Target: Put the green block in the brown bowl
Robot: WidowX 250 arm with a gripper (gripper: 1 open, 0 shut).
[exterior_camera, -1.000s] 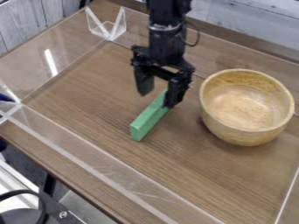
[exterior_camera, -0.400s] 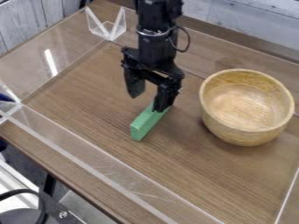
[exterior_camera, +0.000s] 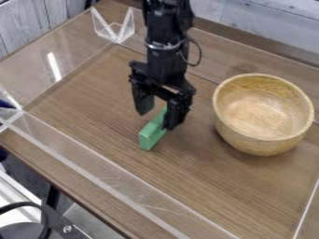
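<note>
Black, my jaws [exterior_camera: 157, 110] point down, wide open, over the slim green block [exterior_camera: 155, 130], left of the round wooden bowl [exterior_camera: 263, 114].

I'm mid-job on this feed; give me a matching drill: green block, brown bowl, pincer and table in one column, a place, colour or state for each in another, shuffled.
1. green block
2. brown bowl
3. pincer
4. table

A. round, with nothing inside
B. wood-brown surface under the bowl
C. open, over the far part of the block
D. lying outside the bowl, partly hidden by the pincer

Pairs: 1-D, 2-A, 3-C, 4-B
</note>
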